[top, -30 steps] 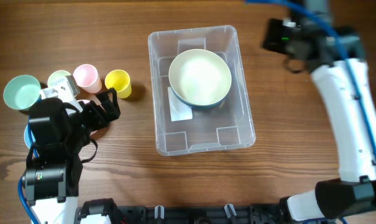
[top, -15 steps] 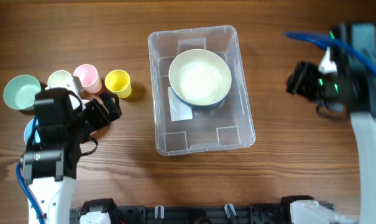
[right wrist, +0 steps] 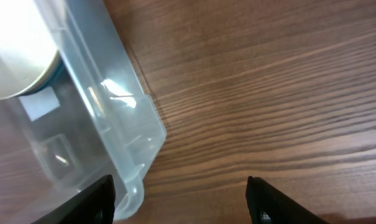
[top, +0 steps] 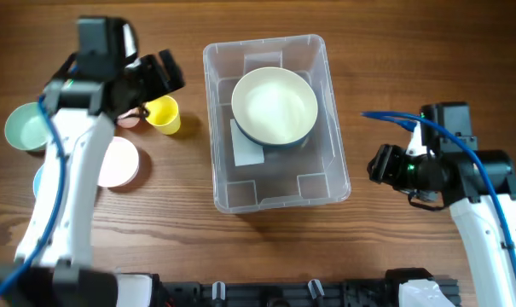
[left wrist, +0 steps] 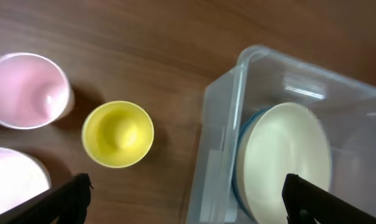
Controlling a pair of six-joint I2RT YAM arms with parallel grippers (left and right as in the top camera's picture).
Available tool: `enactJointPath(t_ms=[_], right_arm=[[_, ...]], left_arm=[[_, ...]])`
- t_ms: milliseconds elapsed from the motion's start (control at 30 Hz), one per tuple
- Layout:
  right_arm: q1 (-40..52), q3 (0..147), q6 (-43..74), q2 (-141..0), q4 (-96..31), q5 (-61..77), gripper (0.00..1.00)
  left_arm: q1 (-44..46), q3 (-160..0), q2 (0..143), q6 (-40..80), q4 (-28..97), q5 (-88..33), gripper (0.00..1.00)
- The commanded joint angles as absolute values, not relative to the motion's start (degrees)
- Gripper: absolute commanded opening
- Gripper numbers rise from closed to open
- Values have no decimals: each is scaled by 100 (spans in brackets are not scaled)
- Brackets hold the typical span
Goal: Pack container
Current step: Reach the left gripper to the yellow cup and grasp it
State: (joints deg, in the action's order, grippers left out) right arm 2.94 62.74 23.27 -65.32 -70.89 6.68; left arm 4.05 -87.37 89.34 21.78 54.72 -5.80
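The container [top: 217, 128] is a clear plastic bin in the middle of the table. It holds a cream bowl with a blue outside [top: 275, 107] and has a white label [top: 247, 152] on its base. My left gripper [top: 165, 75] is open and empty, above the yellow cup [top: 162, 114], just left of the container. In the left wrist view the yellow cup [left wrist: 117, 134] lies between the open fingers [left wrist: 184, 202], with the container [left wrist: 228, 124] and bowl [left wrist: 287, 158] to the right. My right gripper [top: 375, 165] is open and empty, right of the container. The right wrist view shows the container's corner [right wrist: 122, 124] ahead of the open fingers [right wrist: 181, 199].
Left of the container stand a pink cup [left wrist: 26, 90], a pink bowl [top: 117, 162], a green bowl [top: 26, 126] and a blue dish [top: 38, 181] partly under my left arm. Bare wood table [top: 411, 85] lies to the right.
My left arm has swung from the front left toward the back, over the cups beside the container. My right arm has moved from the far right corner down to beside the container's right side.
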Motion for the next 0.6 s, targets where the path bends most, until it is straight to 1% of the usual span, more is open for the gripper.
enactJointPath(t_ms=[0,400,567], right_arm=[[305,6213,2244,-6672,-6989,779,68],[305,6213,2102,-6742,-6919,779,68],[305,6213,2106,-6742,-6932,781,68]], left_arm=[[504,-8871,9564,2128,5561,-423,100],[499,-8868,10654,2152,5535,-222,100],[499,-8868,11198,2154,5131,-224,100]])
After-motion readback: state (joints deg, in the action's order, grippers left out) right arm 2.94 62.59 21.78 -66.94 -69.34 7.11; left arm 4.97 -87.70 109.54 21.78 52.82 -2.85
